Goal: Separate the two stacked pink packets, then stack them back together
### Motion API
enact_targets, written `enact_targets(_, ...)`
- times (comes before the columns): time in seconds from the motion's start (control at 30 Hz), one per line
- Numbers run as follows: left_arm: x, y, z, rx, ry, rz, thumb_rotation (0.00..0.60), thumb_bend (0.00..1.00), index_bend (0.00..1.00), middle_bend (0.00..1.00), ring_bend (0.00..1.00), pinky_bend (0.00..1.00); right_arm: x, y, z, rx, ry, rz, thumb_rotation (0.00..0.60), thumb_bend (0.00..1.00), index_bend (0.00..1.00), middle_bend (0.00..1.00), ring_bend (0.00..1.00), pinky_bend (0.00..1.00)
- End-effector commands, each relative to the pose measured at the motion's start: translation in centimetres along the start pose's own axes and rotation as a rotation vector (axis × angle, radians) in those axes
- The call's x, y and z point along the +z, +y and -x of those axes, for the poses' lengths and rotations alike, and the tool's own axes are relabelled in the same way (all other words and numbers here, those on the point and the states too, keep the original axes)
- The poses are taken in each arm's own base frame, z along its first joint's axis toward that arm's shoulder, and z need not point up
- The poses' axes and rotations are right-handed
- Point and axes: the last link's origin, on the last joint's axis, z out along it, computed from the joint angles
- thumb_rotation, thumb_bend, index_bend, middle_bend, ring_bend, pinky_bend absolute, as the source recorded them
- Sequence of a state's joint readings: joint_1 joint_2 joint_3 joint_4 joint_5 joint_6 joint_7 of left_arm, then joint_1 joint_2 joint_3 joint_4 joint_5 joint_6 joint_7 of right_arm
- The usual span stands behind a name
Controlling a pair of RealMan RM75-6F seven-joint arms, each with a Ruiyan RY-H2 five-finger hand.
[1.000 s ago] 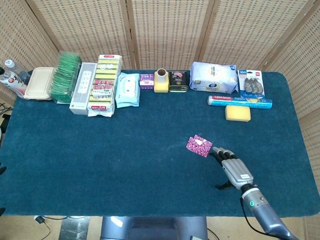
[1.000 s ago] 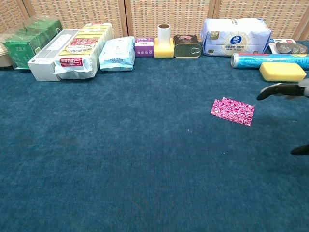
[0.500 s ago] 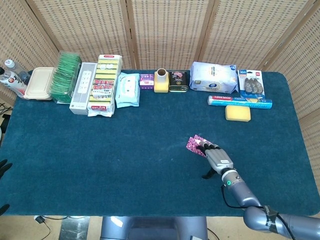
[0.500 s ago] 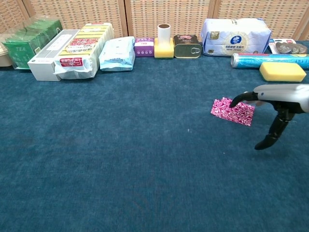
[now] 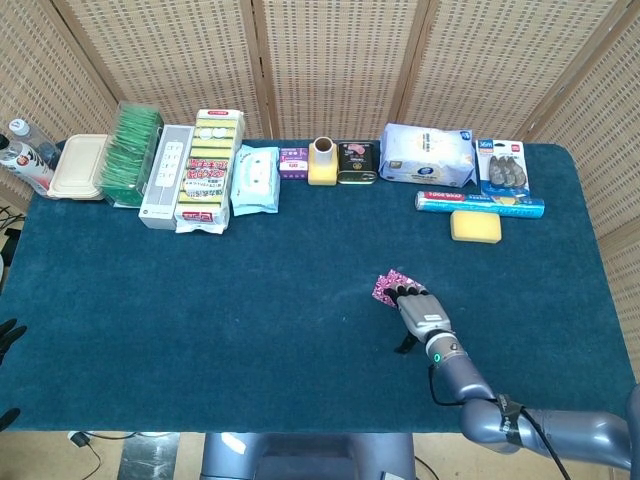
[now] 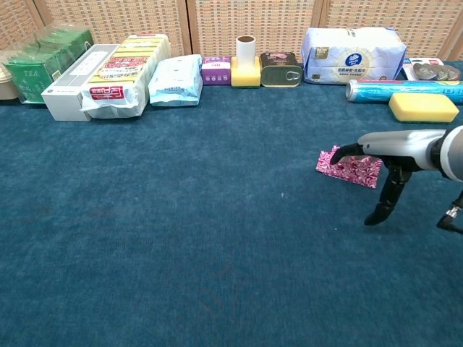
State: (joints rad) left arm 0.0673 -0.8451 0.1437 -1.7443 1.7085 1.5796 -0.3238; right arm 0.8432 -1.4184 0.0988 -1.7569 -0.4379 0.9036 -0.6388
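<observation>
The pink packets (image 5: 389, 286) lie on the blue tabletop (image 5: 200, 300), right of centre and toward the near side, well apart from the row of goods along the far edge. In both views they read as one flat pink patterned shape, so the two still seem to lie stacked; where one ends and the other begins cannot be told.

The right hand (image 5: 418, 311) reaches in from the near right. Its fingers (image 6: 346, 150) are stretched out over the top of the packets, their tips at the left part of the stack, and appear to rest on it. The thumb (image 6: 385, 199) hangs down apart from them, pointing at the tabletop just near of the packets. Nothing is clamped between fingers and thumb.

At the near left edge of the head view, dark fingertips of the left hand (image 5: 9, 335) show beside the tabletop; too little is seen to tell whether they are apart or together.

Along the far edge, right of the packets, sit a yellow sponge (image 5: 475, 226), a blue roll (image 5: 480, 203) and a white tissue pack (image 5: 428, 155).
</observation>
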Motion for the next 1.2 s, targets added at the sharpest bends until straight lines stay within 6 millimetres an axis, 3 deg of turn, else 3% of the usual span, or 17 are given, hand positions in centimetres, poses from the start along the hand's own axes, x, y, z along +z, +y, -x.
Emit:
enact_targets(0.03, 0.0, 0.0, 0.0, -0.001, 0.001, -0.001, 0.600, 0.03, 0.00, 0.00, 0.00, 0.04, 0.1, -0.3, 0.2, -0.010, -0.007, 0.003, 0.600, 0.00, 0.08, 0.08, 0.00, 0.00)
enact_targets(0.9, -0.1, 0.0, 0.1, 0.000, -0.016, 0.004, 0.600, 0.03, 0.00, 0.00, 0.00, 0.04, -2.8, -6.4, 2.9, -0.105, -0.067, -0.131, 0.600, 0.00, 0.08, 0.09, 0.00, 0.00)
enact_targets(1.2, -0.1, 0.0, 0.1, -0.001, -0.015, 0.005, 0.600, 0.03, 0.00, 0.00, 0.00, 0.04, -3.5, -6.3, 1.0, -0.082, -0.007, -0.133, 0.600, 0.00, 0.08, 0.10, 0.00, 0.00)
